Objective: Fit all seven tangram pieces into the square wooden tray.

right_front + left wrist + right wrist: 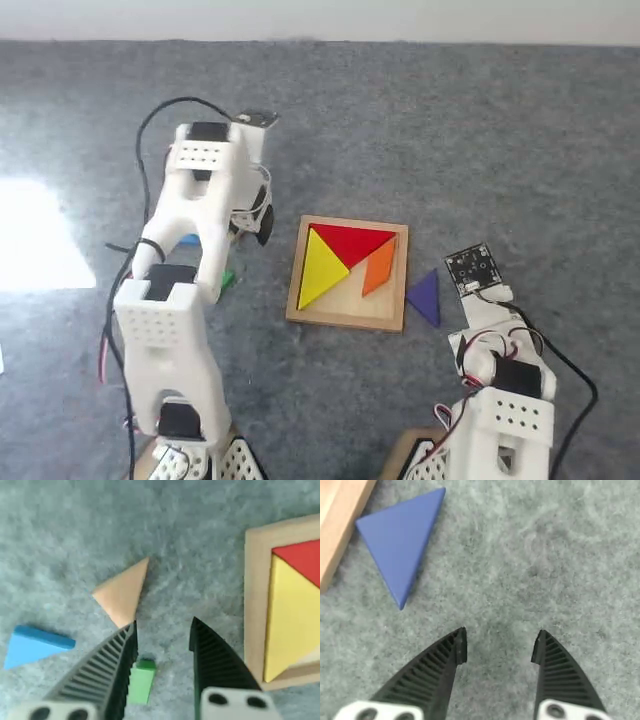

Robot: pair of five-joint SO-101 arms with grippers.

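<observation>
The square wooden tray lies mid-table with a red triangle, a yellow triangle and an orange piece inside. A purple triangle lies on the felt just right of it, also seen as the purple triangle. My left gripper hangs open over the felt left of the tray, above a tan triangle, a light blue triangle and a green piece. My right gripper is open over bare felt beside the purple triangle, holding nothing.
Grey felt covers the table. The left arm stretches over the loose pieces left of the tray, where blue and green bits peek out. The right arm's base sits at the front right.
</observation>
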